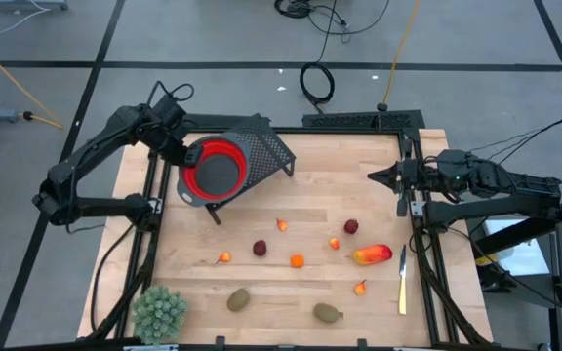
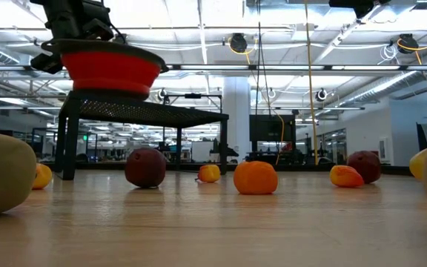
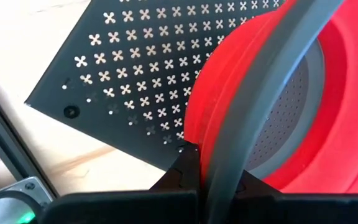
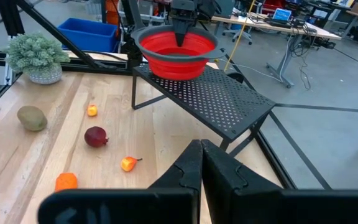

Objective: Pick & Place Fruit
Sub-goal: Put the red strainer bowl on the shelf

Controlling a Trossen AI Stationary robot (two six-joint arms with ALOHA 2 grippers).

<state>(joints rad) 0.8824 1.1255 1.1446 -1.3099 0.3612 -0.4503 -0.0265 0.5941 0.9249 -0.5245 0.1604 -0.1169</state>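
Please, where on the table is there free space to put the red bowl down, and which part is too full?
The left gripper holds the red bowl over the black shelf. Bare wood lies between the shelf and the right gripper, above the dark red ball. The table's middle band is crowded with fruit, from the small orange bit to the long red-yellow piece.

Pale wood-grain table [image 1: 301,195], matt perforated black rack [image 1: 266,151], possibly silicone red bowl [image 1: 215,168]

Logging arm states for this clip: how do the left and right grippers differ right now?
The left gripper is shut on the red colander's grey rim, holding it above the black perforated rack; the right gripper is shut on nothing. The left is over the table's back-left part, the right at its right edge. Both are shut.
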